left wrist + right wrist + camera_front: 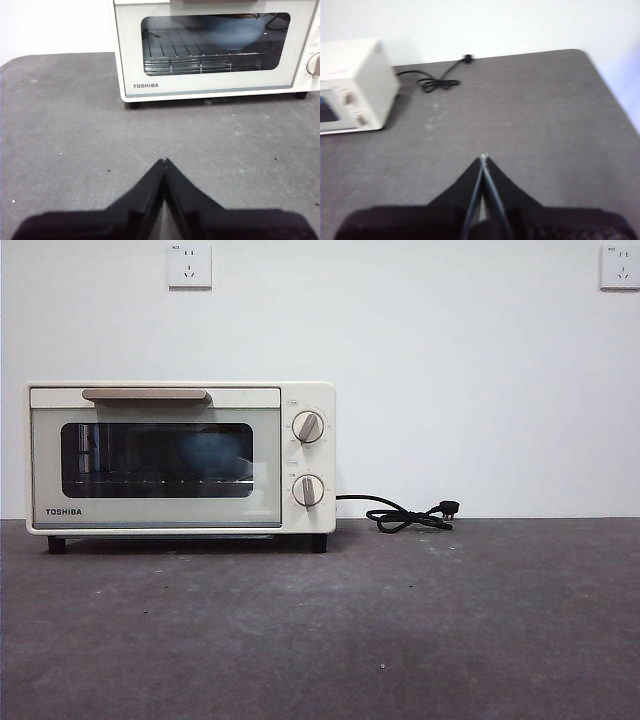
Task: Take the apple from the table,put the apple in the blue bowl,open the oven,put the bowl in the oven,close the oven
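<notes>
1. The oven (180,458) stands on the table (400,630) with its door shut.
2. The blue bowl (235,31) sits on the rack behind the glass; the apple cannot be made out.
3. The left gripper (164,162) and right gripper (483,159) hang short of the oven, jaws pressed together, empty.
4. Judgement: the last step appears done; nothing further is called for.

Left gripper (164,161) and right gripper (483,158): fingers closed, apparently empty, above table.
</notes>
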Tool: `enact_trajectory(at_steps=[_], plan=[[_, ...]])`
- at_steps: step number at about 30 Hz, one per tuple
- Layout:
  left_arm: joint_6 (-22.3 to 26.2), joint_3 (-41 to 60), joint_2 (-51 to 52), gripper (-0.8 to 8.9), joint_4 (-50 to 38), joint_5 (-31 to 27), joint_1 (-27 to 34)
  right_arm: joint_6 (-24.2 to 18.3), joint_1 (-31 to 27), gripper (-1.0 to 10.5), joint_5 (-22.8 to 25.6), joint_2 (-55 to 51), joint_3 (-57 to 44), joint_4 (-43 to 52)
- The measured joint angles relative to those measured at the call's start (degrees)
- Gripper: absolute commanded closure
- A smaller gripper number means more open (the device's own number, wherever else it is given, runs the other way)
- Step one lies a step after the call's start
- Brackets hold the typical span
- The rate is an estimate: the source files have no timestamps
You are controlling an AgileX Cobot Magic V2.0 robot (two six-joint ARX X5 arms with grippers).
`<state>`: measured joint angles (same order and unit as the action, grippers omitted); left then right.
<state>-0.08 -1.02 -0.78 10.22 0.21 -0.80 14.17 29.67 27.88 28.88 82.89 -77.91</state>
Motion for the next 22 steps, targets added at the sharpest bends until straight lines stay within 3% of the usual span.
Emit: enact_trajectory(at_steps=[5,7,9,13,16,19,22], plan=[[0.00,0.00,-0.02,8.17,0.00,0.00,0.00,-1.53,-7.50,9.5,-0.31,-0.15,-1.51,0.85],[0.00,0.00,-0.02,8.17,-0.02,0.00,0.00,-3.15,-10.08,9.5,-2.36,-0.90,-4.33,6.95],[0.00,0.00,-0.02,8.17,-0.02,0.00,0.00,-6.03,-12.70,9.5,-7.19,-1.77,-7.80,15.02],[0.00,0.00,-0.02,8.17,-0.02,0.00,0.00,-13.07,-19.26,9.5,-21.86,-3.74,-18.12,32.22],[0.00,0.00,-0.02,8.17,0.00,0.00,0.00,-15.61,-24.44,9.5,-31.23,-4.09,-27.36,44.17],[0.00,0.00,-0.02,8.17,-0.02,0.00,0.00,-16.57,-28.87,9.5,-35.58,-4.22,-37.24,53.94],[-0.02,0.00,-0.02,8.17,-0.02,0.00,0.00,-16.79,-32.00,9.5,-36.11,-5.29,-46.95,62.07]])
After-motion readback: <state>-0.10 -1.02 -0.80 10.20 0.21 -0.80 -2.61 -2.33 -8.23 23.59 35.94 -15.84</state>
